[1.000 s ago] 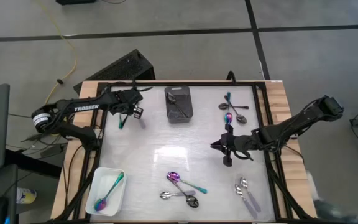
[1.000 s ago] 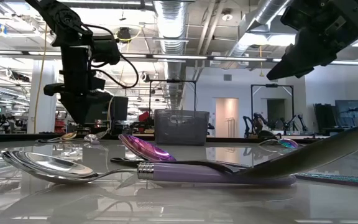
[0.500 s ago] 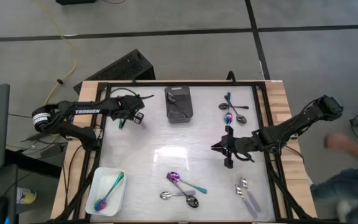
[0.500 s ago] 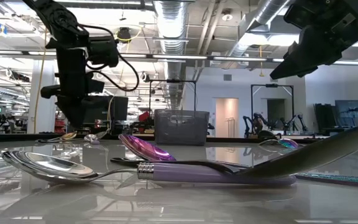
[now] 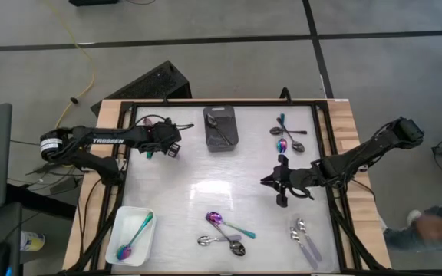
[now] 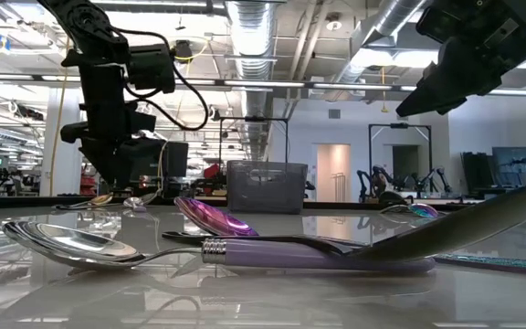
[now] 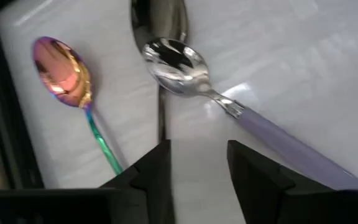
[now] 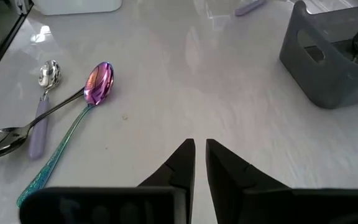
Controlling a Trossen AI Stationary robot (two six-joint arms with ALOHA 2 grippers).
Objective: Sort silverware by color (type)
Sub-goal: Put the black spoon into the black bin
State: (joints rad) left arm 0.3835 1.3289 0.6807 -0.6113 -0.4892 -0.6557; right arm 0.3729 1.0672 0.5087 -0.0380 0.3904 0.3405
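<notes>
My L gripper (image 5: pixel 169 145) hangs upper left of the high view, fingers apart, gripping nothing. In its wrist cam a rainbow spoon (image 7: pixel 64 68), a silver spoon w/ lilac handle (image 7: pixel 179 59) and a dark spoon (image 7: pixel 159 15) lie on the table beyond the tips. R gripper (image 5: pixel 265 182) sits right of centre, fingers nearly closed, empty. One rainbow spoon is in the white tray (image 5: pixel 113 247), lower left. Other spoons: bottom centre, lower right, upper right. Black bin (image 5: pixel 220 141) is top centre.
</notes>
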